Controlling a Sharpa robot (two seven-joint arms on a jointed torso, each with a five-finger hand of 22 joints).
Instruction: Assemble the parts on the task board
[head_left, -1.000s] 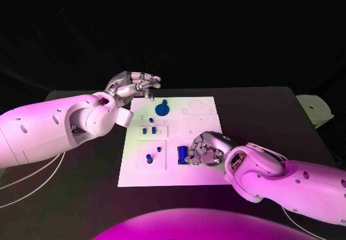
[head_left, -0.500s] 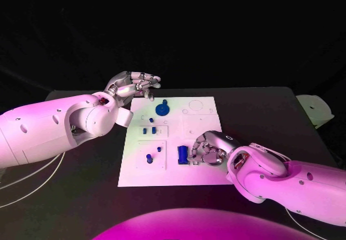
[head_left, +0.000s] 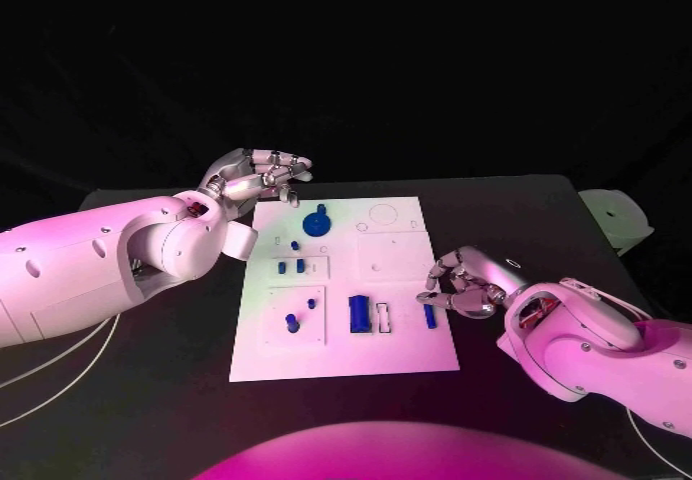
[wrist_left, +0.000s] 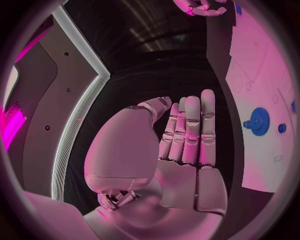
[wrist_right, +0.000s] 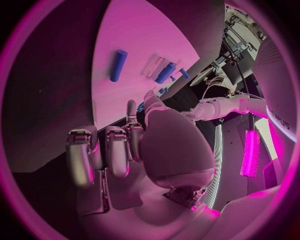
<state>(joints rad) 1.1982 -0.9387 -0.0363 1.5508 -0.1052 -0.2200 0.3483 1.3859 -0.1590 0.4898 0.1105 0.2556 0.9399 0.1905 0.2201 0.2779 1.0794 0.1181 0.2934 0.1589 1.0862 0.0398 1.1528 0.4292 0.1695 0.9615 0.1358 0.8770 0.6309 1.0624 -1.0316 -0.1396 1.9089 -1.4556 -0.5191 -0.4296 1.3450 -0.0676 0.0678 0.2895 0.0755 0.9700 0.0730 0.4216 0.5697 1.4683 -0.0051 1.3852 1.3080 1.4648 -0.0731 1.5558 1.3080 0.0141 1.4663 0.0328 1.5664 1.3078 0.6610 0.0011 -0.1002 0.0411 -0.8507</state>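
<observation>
The white task board (head_left: 397, 345) lies in the middle of the black table. On it are a blue gear (head_left: 320, 218), several small blue pegs (head_left: 293, 266), a blue block (head_left: 358, 313) beside a white slot, and a blue cylinder (head_left: 428, 315) lying flat near the right edge. My right hand (head_left: 464, 283) hovers just off the board's right edge, fingers curled in and holding nothing; the cylinder (wrist_right: 117, 65) lies beyond its fingers (wrist_right: 119, 150). My left hand (head_left: 260, 175) hangs above the board's far left corner, fingers (wrist_left: 187, 135) curled with nothing in them, the gear (wrist_left: 257, 121) to one side.
A pale object (head_left: 613, 215) sits at the table's far right edge. Bare black table surrounds the board on all sides.
My right hand has pulled back to the right, off the board. The blue cylinder now lies uncovered on the board where the hand was. My left hand has kept its pose.
</observation>
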